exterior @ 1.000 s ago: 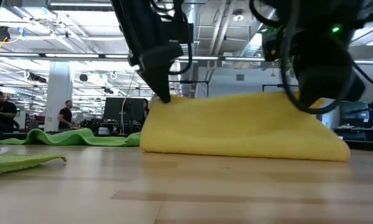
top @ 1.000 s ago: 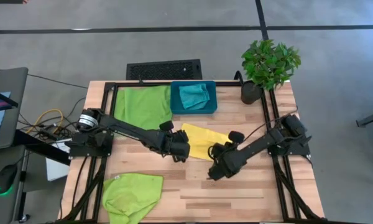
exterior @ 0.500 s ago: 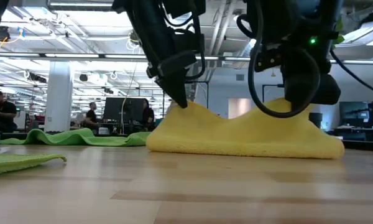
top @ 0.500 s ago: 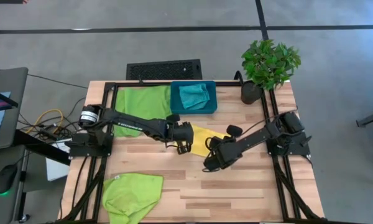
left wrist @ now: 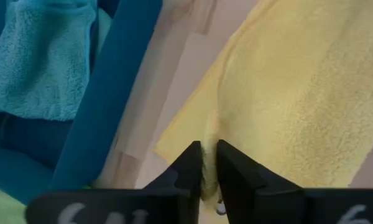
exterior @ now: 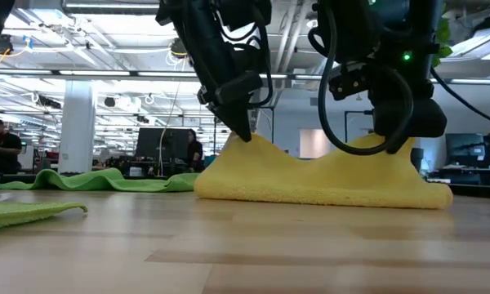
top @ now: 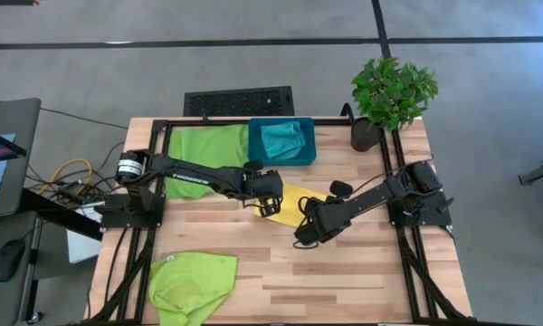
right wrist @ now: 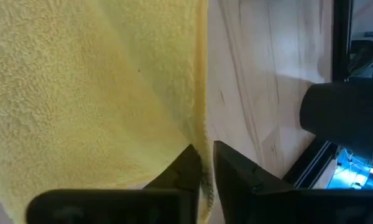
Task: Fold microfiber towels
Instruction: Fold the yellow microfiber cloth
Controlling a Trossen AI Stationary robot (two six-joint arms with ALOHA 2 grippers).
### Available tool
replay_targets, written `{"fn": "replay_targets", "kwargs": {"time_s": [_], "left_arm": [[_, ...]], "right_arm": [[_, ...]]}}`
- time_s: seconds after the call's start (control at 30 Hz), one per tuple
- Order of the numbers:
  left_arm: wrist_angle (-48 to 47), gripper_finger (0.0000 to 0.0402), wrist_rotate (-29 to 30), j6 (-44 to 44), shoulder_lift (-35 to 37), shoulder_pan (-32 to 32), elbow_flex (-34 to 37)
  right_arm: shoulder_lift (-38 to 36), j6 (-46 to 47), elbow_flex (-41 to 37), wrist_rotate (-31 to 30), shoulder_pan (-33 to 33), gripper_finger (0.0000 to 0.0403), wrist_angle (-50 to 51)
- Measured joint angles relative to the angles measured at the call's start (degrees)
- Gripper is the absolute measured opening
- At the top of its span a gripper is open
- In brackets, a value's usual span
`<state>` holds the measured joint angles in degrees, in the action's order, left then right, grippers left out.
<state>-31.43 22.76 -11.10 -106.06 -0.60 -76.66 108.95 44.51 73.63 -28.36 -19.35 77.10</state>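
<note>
Both grippers pinch one yellow towel at mid-table: left gripper clamps its edge, right gripper likewise. Two lime green towels lie apart; one teal towel sits in the teal bin.

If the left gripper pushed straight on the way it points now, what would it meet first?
Probably the yellow towel itself: the left gripper has its edge between its fingers. Beyond it lies the teal bin, though depth is unclear.
</note>
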Motion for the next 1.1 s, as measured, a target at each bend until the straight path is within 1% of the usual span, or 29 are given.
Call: {"fn": "replay_targets", "kwargs": {"time_s": [0.33, 0.43, 0.53, 0.67, 0.77, 0.87, 0.93, 1.0, 1.1], "left_arm": [[0.03, 0.0139, 0.29, 0.14, 0.00, 0.63, -0.01], [-1.63, 0.0155, -0.06, 0.05, 0.00, 0.73, -0.04], [-6.26, 0.0162, -1.20, 0.12, 0.00, 0.20, -0.04], [-10.50, 0.0163, -1.35, 0.47, 0.05, -2.13, 0.75], [-9.82, 0.0164, -1.17, 2.10, 0.07, -5.27, 3.22], [-6.60, 0.0164, -1.22, 4.70, 0.09, -9.03, 6.77], [-2.68, 0.0164, -1.14, 6.65, 0.09, -11.26, 9.65], [1.63, 0.0164, -1.13, 8.49, 0.09, -12.77, 12.12], [7.57, 0.0164, -0.78, 8.98, 0.09, -13.86, 14.98]], "right_arm": [[0.00, 0.42, 0.00, 0.00, 0.00, 0.0175, 0.29], [0.02, 1.10, 0.31, 0.02, 0.00, 0.0202, 2.16], [-0.25, 5.39, 1.64, -0.15, -0.04, 0.0220, 5.88], [-2.83, 9.90, 2.22, -0.49, -1.77, 0.0230, 7.80], [-5.91, 12.15, 2.16, -0.47, -3.65, 0.0229, 7.38], [-8.86, 12.94, 2.16, -0.50, -5.42, 0.0226, 5.60], [-10.72, 12.96, 2.16, -0.65, -6.48, 0.0224, 3.25], [-11.98, 12.53, 2.16, -0.76, -7.44, 0.0223, 0.48], [-13.23, 12.20, 2.16, -2.00, -8.89, 0.0224, -2.67]]}}
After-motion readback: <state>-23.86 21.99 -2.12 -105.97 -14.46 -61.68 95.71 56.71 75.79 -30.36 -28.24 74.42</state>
